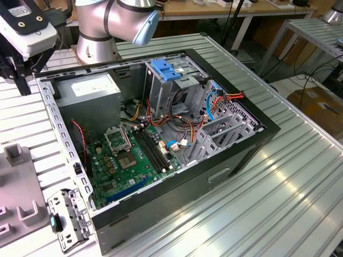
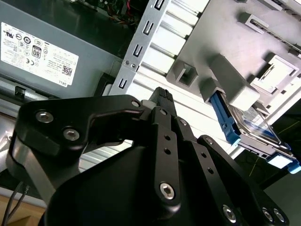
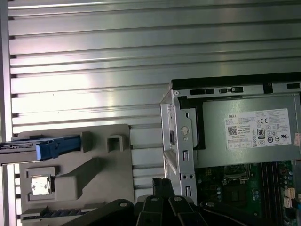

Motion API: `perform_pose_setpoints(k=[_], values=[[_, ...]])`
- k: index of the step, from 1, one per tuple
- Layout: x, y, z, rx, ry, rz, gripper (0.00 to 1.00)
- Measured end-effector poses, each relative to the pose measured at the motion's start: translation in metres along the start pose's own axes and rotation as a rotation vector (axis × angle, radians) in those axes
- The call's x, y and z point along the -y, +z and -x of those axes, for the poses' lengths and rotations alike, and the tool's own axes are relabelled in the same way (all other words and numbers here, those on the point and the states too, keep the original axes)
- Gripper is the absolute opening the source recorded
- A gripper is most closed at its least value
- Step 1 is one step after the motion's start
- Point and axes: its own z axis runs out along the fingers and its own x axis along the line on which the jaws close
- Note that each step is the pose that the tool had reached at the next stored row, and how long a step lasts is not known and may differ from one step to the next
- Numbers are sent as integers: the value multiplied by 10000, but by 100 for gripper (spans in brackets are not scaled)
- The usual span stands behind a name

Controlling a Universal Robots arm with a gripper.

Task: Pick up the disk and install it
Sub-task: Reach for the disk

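While the gripper (image 1: 22,85) hangs at the upper left of the exterior view, its jaws are squeezed together on nothing. The disk (image 2: 256,127) sits in the grey holder (image 2: 221,33) beside the computer case (image 1: 241,155).

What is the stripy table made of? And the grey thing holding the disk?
The table looks like bare metal, probably aluminium: silvery ribbed slats with bright glare. The grey holder looks like matte plastic: dull, even grey, no shine. The disk in it wears a blue, plastic-looking frame.
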Motion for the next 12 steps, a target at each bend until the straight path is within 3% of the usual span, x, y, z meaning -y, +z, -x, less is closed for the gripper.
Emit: perform_pose_setpoints(k=[12], values=[[16, -3, -207, -3, 0, 0, 11]])
